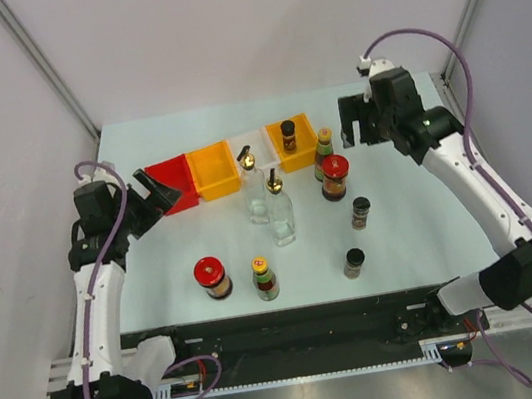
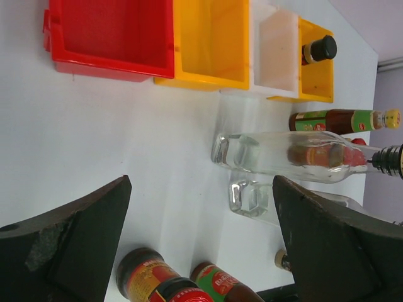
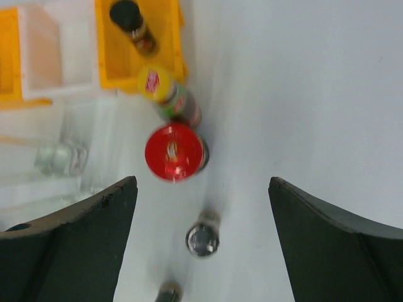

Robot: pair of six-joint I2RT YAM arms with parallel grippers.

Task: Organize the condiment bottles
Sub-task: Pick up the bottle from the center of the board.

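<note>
Top external view shows a red-lidded dark jar, a yellow-capped sauce bottle and a black-capped shaker standing nearest on the white tabletop. Farther back stand two tall clear glass bottles. A black-capped bottle sits in the far orange plastic bin. The left claw and the right claw are spread wide, holding nothing.

In row on table: red bin, orange bin, white bin, 2nd orange bin.
</note>
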